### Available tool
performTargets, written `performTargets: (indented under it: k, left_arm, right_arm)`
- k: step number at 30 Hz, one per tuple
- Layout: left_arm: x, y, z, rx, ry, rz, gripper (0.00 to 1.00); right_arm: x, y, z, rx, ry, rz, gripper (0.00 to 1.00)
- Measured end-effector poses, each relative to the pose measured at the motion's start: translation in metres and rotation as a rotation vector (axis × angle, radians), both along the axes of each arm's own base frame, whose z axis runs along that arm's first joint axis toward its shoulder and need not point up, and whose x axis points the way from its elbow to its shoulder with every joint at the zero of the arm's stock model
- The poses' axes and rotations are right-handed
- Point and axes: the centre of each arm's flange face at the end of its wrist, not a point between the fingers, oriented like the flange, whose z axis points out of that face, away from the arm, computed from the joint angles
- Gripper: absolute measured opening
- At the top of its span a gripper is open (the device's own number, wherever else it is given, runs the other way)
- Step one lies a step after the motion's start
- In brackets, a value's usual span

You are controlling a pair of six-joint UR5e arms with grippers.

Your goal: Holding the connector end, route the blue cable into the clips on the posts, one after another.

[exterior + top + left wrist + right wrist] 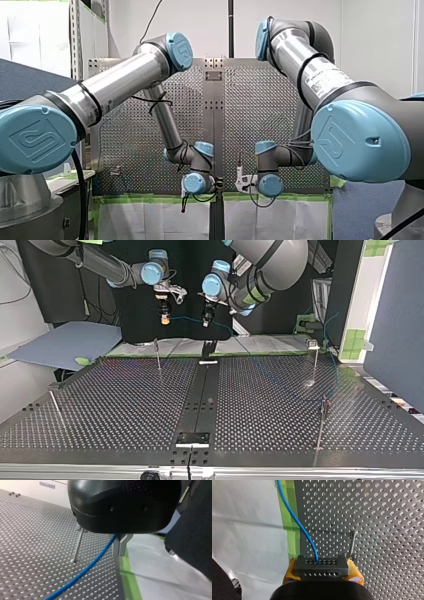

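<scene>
In the right wrist view my right gripper (322,573), with yellow pads (357,576), is shut on a black connector block (321,566). The blue cable (297,522) leaves the block and runs ahead over the green tape. My left gripper (119,553) has grey metal fingers, shut on the blue cable (85,570), which trails away below it over the perforated table. In the top view my right gripper (164,318) and my left gripper (205,321) hang side by side above the table's far edge. A short span of blue cable (186,318) joins them.
Thin posts stand on the perforated table (125,405): one at the far left (157,354), one at the far right (316,360), one at the near right (322,426), and a leaning one at the near left (55,407). A black rail (202,400) runs down the middle.
</scene>
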Motion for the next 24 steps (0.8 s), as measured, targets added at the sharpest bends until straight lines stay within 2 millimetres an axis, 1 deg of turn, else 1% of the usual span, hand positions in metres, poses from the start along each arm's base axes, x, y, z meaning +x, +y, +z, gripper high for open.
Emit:
performTargets:
  k: [2,5,13,16,20,24]
  left_arm:
    - [-0.004,-0.003,-0.005,0.002,0.004,-0.004,0.0]
    - [-0.004,-0.011,-0.004,0.005,0.001,0.0,0.0]
    - [-0.002,-0.042,0.01,-0.008,-0.022,0.006,0.0]
    - [-0.003,-0.05,0.014,-0.018,-0.033,0.014,0.0]
    - [-0.006,-0.055,0.016,-0.028,-0.041,0.025,0.0]
    - [-0.009,-0.059,0.017,-0.043,-0.052,0.031,0.0]
  right_arm:
    - [-0.002,-0.001,0.0,0.0,0.002,-0.002,0.0]
    - [-0.006,-0.004,-0.001,-0.003,0.001,-0.005,0.0]
    - [-0.016,-0.011,-0.001,-0.011,-0.005,0.001,0.0]
    - [-0.02,-0.015,-0.001,-0.012,0.003,0.007,0.0]
    - [-0.026,-0.021,-0.001,-0.012,0.0,0.022,0.0]
    - [-0.039,-0.031,-0.002,-0.008,-0.008,0.026,0.0]
